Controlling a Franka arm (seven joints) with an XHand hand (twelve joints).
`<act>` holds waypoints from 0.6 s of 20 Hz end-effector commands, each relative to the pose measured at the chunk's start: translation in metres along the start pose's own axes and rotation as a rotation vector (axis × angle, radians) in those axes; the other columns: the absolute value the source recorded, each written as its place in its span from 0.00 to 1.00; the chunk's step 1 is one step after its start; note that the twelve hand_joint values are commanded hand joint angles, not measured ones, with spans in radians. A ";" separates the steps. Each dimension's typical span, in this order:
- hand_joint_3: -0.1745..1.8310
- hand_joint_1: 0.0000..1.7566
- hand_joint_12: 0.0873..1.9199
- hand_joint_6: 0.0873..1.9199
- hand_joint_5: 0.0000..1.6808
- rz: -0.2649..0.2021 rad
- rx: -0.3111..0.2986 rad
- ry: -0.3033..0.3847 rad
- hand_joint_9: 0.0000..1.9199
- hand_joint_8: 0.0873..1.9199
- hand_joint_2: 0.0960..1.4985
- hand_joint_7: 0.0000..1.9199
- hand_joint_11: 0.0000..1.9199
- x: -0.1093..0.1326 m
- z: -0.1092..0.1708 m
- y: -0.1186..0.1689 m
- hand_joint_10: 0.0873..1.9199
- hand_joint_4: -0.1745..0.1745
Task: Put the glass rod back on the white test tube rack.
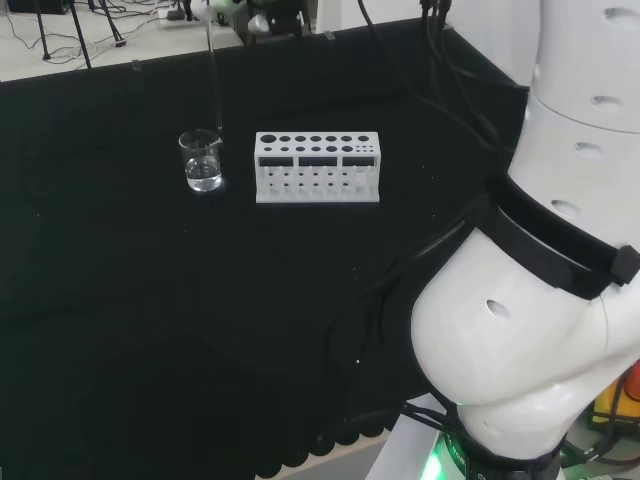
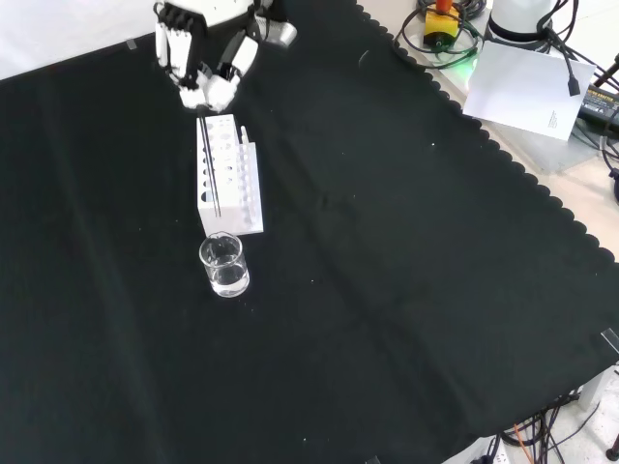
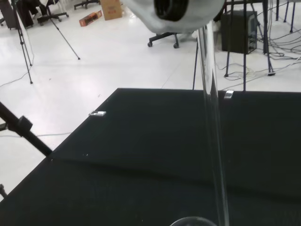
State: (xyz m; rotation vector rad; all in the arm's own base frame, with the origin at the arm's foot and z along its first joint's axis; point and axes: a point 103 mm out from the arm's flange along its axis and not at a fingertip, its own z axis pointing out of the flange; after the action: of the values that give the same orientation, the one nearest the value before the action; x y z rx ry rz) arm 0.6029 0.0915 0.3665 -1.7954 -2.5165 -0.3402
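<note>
The hand hangs high over the far end of the white test tube rack in the front view, its fingers curled on the top of a thin glass rod. The rod hangs almost upright. In the head view the glass rod runs down from the hand at the top edge to the rim of a small glass beaker, left of the rack. Past the white hand part, the wrist view shows the rod close, its lower end beside the beaker rim. Whether the tip is inside the beaker is unclear.
The beaker holds a little clear liquid and stands just in front of the rack's near end in the front view. The arm's white links fill the right of the head view. Papers and cables lie beyond the cloth's scalloped edge.
</note>
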 end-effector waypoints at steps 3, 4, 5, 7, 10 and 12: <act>0.09 0.74 0.30 0.21 0.67 0.086 -0.031 -0.010 0.86 0.46 0.67 0.63 0.69 -0.033 -0.032 -0.021 0.35 0.00; 0.09 0.74 0.30 0.21 0.67 0.096 -0.033 -0.007 0.86 0.46 0.67 0.63 0.69 -0.039 -0.033 -0.023 0.35 0.00; 0.09 0.74 0.30 0.21 0.67 0.107 -0.035 -0.005 0.86 0.46 0.67 0.63 0.69 -0.047 -0.035 -0.026 0.35 0.00; 0.09 0.74 0.30 0.21 0.67 0.136 -0.043 -0.011 0.86 0.46 0.67 0.63 0.69 -0.066 -0.039 -0.035 0.35 0.00; 0.09 0.74 0.30 0.21 0.67 0.180 -0.051 -0.025 0.86 0.46 0.67 0.63 0.69 -0.088 -0.045 -0.048 0.35 0.00; 0.09 0.74 0.30 0.21 0.67 0.204 -0.056 -0.035 0.86 0.46 0.67 0.63 0.69 -0.099 -0.049 -0.055 0.35 0.00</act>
State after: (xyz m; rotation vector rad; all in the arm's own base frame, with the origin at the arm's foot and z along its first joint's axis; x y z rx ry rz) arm 0.5908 0.0079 0.3952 -1.9992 -2.4007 -0.3787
